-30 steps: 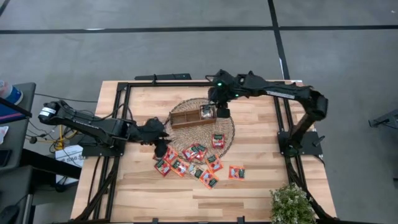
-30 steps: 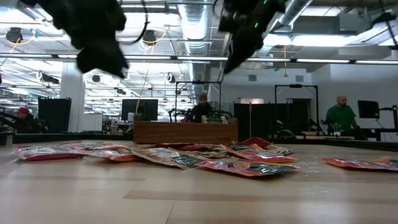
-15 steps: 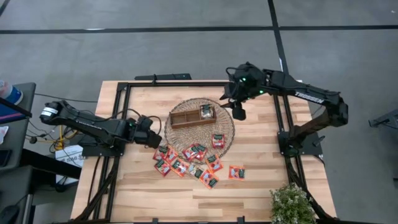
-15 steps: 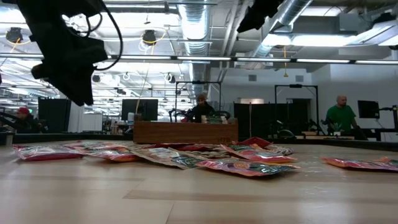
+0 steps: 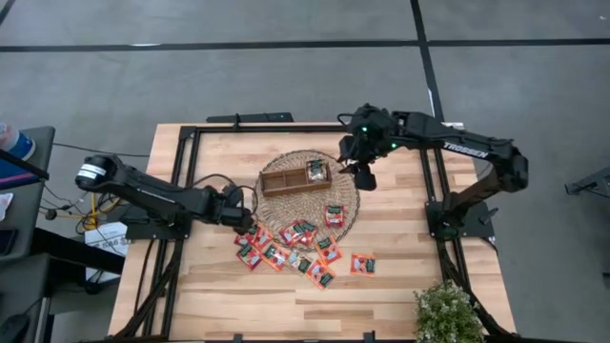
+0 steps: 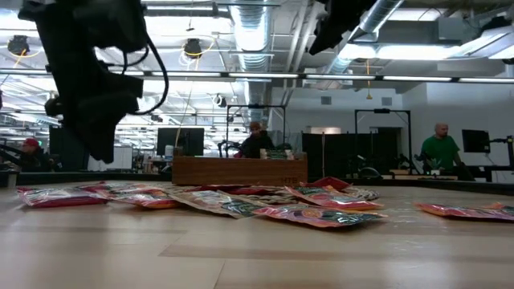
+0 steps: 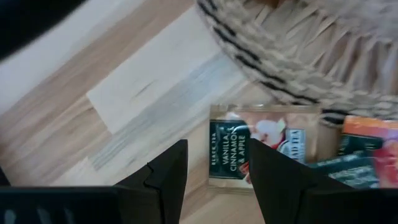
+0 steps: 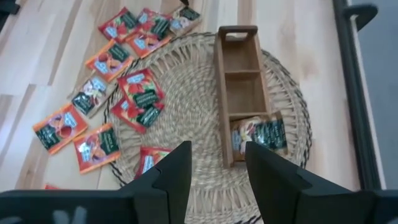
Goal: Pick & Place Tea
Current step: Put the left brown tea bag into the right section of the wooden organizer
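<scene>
A wooden table seen from above, with a round woven mat at its middle and a brown three-compartment wooden tray lying on the mat. One tea sachet already sits in the tray's end compartment nearest the right arm. The rest of the tea lies loose — some sachets on the mat's near edge, most spilling onto the bare table beside it, one a little apart.

Since a second ago the right end effector has left the tray, where it stood over that sachet, and now hangs just beyond the mat's edge, its fingers parted and holding nothing. So that delivery looks finished.

Over the same second the left end effector drew back from the pile and has come in again — it now sits at the pile's left edge. Its wrist view shows the fingers partly open, empty, above a sachet marked vanilla cinnamon and apple, just off the mat's rim. The next pick appears to be starting there.
</scene>
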Controlling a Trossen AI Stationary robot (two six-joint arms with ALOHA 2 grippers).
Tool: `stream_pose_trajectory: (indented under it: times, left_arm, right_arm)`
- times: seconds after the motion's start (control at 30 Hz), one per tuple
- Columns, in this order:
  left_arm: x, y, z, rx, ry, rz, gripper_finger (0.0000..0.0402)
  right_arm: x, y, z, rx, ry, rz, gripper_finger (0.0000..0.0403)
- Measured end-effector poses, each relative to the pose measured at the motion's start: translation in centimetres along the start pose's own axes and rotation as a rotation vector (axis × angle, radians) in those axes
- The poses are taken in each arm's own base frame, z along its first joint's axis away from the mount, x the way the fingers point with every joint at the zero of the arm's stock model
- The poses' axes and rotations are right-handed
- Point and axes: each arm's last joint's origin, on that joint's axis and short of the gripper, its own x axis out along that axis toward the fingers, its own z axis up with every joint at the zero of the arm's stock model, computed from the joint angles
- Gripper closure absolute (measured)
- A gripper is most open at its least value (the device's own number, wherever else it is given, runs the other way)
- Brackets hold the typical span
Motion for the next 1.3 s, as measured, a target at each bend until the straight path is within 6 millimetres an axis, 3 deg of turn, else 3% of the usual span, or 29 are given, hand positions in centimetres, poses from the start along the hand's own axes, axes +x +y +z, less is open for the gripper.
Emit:
stream_pose_trajectory:
  times: [0.23,0.53,0.77,0.97,1.3]
  left_arm:
    - [1.1,-0.1,0.2,0.064,0.051,0.035,0.0243]
    - [1.4,-0.6,0.9,0.097,0.097,-0.081,0.0243]
    - [2.6,0.9,0.6,0.074,0.118,0.001,0.0243]
    - [4.3,1.4,-0.4,0.018,0.123,-0.067,0.0243]
    - [3.7,1.8,-0.2,-0.002,0.081,-0.088,0.0243]
  right_arm:
    - [0.1,0.6,0.2,-0.018,0.000,0.020,0.0258]
    - [0.4,2.1,0.6,-0.062,0.007,0.057,0.0260]
    - [0.5,3.1,0.8,-0.089,0.013,0.081,0.0262]
    - [0.6,3.6,0.9,-0.104,0.012,0.090,0.0266]
    - [0.6,3.5,0.9,-0.103,0.012,0.090,0.0267]
